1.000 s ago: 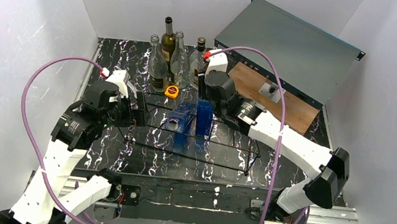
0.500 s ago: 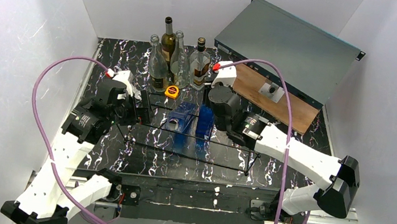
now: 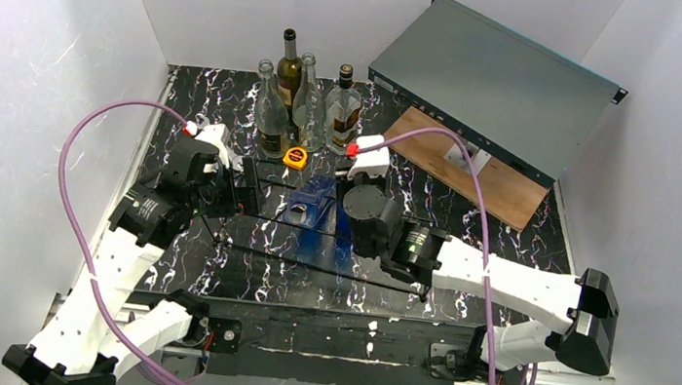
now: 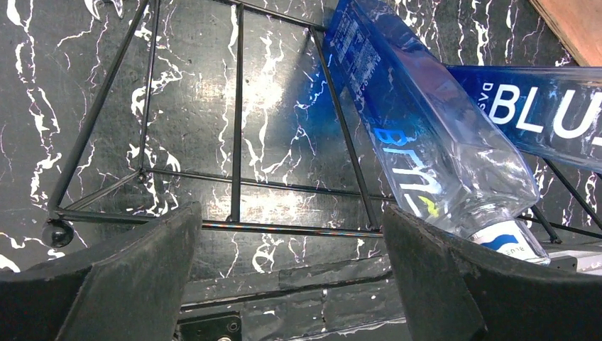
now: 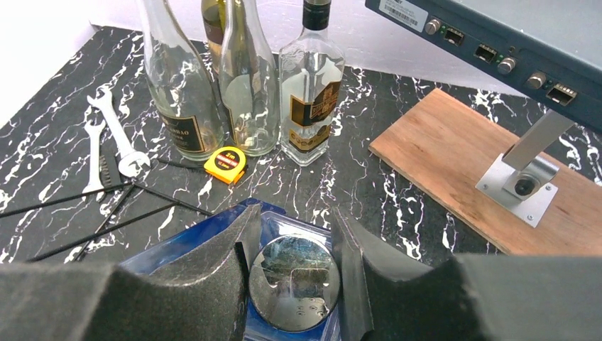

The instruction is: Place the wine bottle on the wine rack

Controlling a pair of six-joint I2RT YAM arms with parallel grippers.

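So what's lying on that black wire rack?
One blue bottle lies on the wine rack. A second blue bottle is over it beside the first, its cap in the right gripper; the arm covers whether it rests on the rods.

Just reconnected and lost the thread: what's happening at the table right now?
The right pincer is closed on the capped end of a blue bottle, holding it at the wine rack beside another blue bottle already lying on the rods. Whether it rests there yet is unclear. The left pincer hangs open at the rack's left end, empty.
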